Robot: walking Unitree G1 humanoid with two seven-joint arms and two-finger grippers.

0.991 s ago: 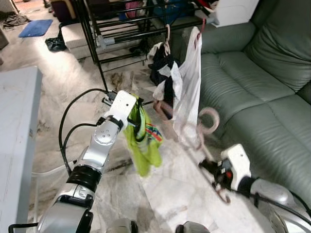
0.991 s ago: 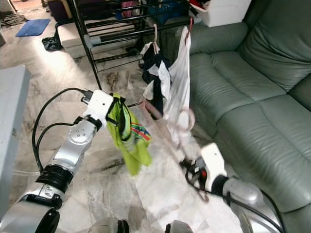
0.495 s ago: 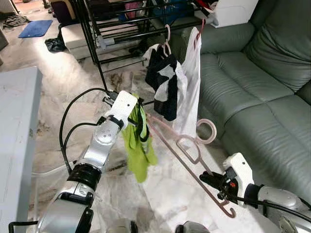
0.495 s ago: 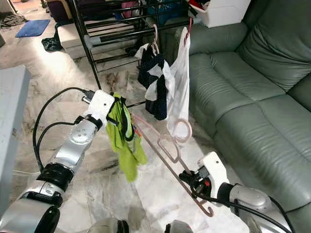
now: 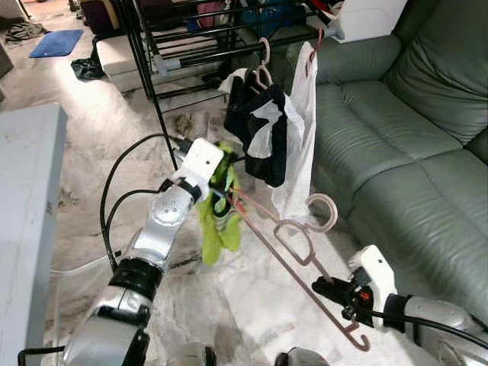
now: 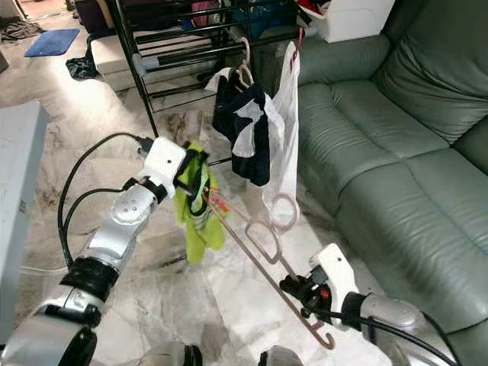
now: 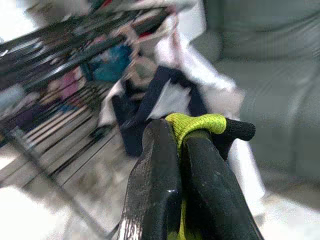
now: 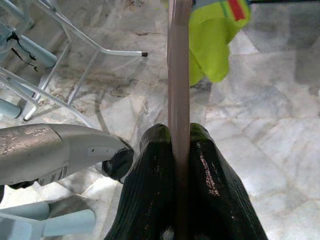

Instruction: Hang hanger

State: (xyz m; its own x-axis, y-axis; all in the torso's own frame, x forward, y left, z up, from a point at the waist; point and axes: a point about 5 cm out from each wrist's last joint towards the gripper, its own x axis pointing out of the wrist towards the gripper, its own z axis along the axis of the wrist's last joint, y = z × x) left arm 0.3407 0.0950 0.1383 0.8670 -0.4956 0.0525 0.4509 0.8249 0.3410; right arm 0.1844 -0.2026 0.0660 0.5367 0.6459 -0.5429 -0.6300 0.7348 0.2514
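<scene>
A long pink hanger (image 5: 280,250) slants across the middle above the floor, its ring end (image 5: 323,210) near the hanging clothes. My right gripper (image 5: 329,290) is shut on the hanger's lower part; the right wrist view has the pink bar (image 8: 179,75) clamped between its fingers. My left gripper (image 5: 222,197) is shut on a lime-green garment (image 5: 214,229) at the hanger's upper end; the left wrist view has the green cloth (image 7: 196,122) pinched at the tips. Behind stands a black drying rack (image 5: 151,84).
A black-and-white garment (image 5: 259,131) and a white one (image 5: 302,137) hang on hangers from the rack. A green leather sofa (image 5: 396,137) fills the right side. A white table (image 5: 23,191) stands at the left. A blue mat (image 5: 55,43) lies far back on the marble floor.
My left gripper has shifted right with the green garment, which now bunches against the hanger's upper end. The right gripper has dropped a little and the hanger has steadied. The black garment has swung.
</scene>
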